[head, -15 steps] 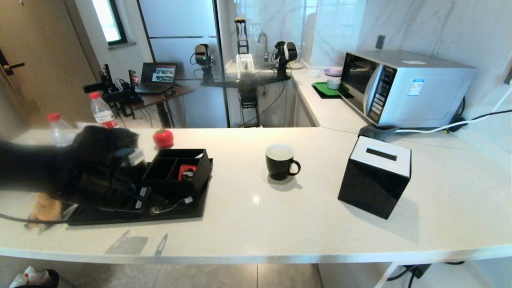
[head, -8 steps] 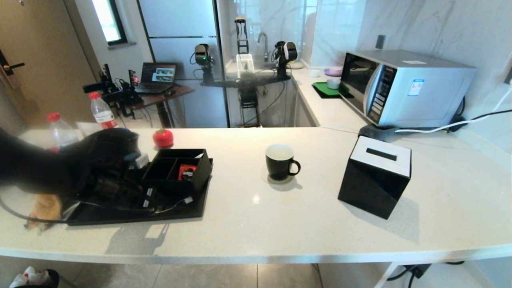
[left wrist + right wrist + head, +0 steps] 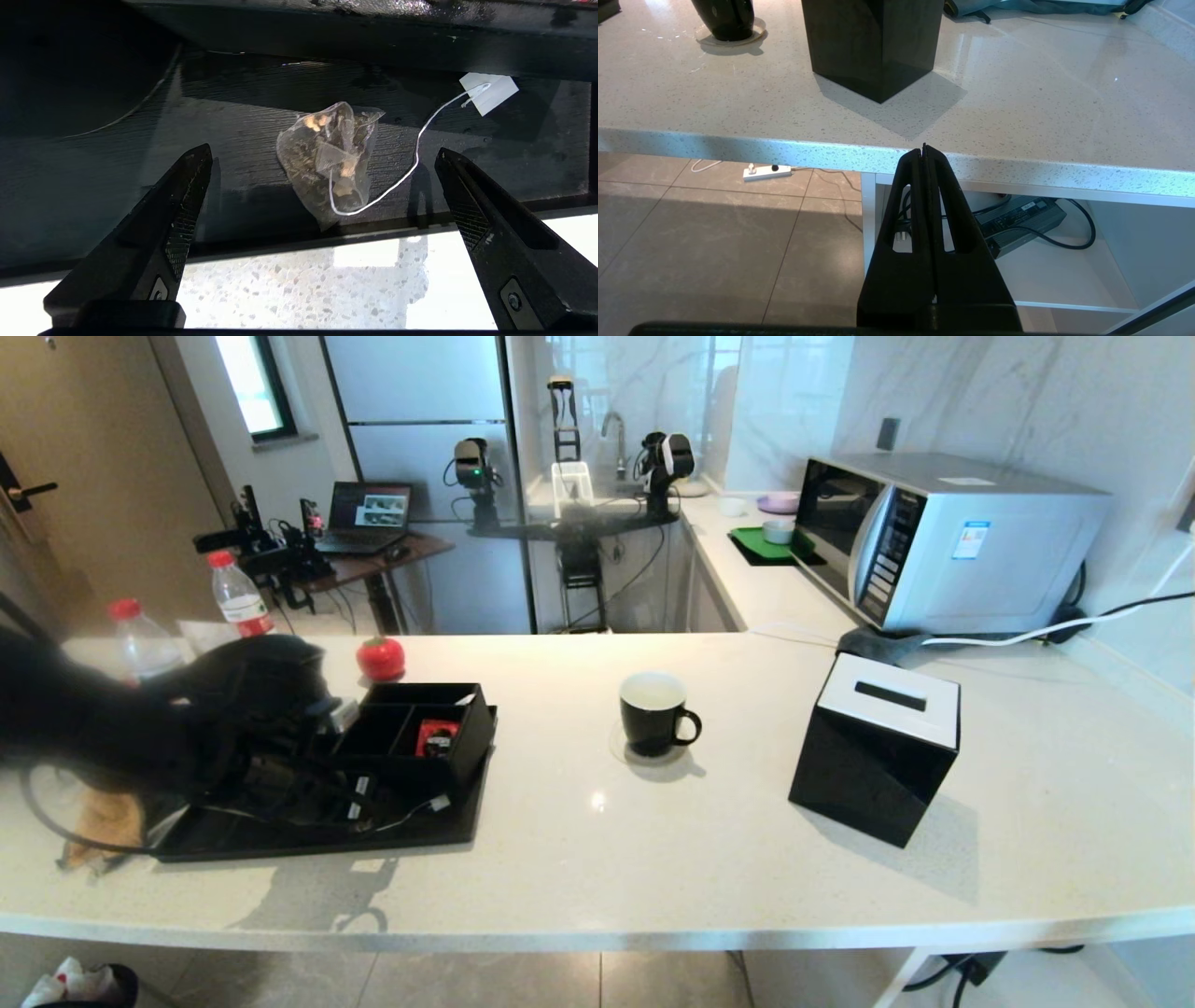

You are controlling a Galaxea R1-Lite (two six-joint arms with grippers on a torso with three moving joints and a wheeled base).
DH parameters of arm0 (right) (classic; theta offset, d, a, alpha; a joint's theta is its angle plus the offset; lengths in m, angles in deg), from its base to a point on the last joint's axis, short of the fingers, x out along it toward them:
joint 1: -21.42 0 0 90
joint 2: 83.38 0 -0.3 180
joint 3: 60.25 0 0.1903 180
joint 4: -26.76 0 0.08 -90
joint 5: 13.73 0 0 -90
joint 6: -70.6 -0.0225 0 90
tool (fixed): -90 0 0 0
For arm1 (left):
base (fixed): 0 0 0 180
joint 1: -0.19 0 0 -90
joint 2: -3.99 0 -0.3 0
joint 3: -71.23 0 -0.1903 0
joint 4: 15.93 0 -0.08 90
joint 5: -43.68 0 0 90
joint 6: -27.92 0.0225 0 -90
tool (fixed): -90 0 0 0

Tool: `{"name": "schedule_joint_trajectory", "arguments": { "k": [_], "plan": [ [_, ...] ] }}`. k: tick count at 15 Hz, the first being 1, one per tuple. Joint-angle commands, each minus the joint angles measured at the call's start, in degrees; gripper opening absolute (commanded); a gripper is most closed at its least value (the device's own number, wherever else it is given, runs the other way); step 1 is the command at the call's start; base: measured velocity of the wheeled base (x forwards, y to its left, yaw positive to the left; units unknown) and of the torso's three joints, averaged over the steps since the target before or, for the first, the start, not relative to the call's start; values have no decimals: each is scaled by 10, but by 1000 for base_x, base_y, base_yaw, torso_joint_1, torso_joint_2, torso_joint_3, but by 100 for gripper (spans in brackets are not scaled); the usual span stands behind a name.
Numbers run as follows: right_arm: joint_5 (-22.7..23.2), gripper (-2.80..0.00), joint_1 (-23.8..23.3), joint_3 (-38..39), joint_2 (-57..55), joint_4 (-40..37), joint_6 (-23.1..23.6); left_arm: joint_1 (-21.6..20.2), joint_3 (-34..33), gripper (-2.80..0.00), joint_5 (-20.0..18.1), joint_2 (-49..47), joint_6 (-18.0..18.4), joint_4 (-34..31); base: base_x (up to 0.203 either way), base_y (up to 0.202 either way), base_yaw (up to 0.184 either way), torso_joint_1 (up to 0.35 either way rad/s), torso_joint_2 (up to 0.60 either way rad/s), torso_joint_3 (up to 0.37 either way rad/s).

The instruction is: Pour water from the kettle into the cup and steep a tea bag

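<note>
The tea bag point(image 3: 329, 161), a light, soft, tearable pouch lying between the wide-open, empty left tool point(image 3: 322, 196), looks best pinched gently mid-pouch.

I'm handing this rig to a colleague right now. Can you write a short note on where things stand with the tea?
Left gripper: open, above the tea bag, not touching it.
Right gripper: shut, empty, parked above counter height.
Tea bag lies flat in the black tray near its front rim, string and tag trailing beside it.
Cup stands mid-counter on a coaster, left of the tissue box.
Kettle is not visible in any view.
Whether water is already in the cup cannot be told.
Left: grasp the tea bag, carry it to the cup, steep.
</note>
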Motion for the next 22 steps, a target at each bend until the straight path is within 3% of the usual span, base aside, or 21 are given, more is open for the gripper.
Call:
{"name": "schedule_joint_trajectory", "arguments": {
  "k": [1, 11, 12, 13, 22],
  "plan": [
    [0, -280, 0, 0, -1, 0, 1, 0, 0, 0, -1, -12, 0, 2, 0, 0, 0, 0, 0, 0],
    [0, -280, 0, 0, -1, 0, 1, 7, 4, 0, -1, -32, 4, 20, 0, 0, 0, 0, 0, 0],
    [0, -280, 0, 0, -1, 0, 1, 7, 5, -127, -1, -33, 4, 20, 0, 0, 0, 0, 0, 0],
    [0, -280, 0, 0, -1, 0, 1, 8, 5, -280, -1, -34, 4, 20, 0, 0, 0, 0, 0, 0],
    [0, -280, 0, 0, -1, 0, 1, 8, 5, -280, 1, -20, 5, 20, 0, 0, 0, 0, 0, 0]
  ]
}}
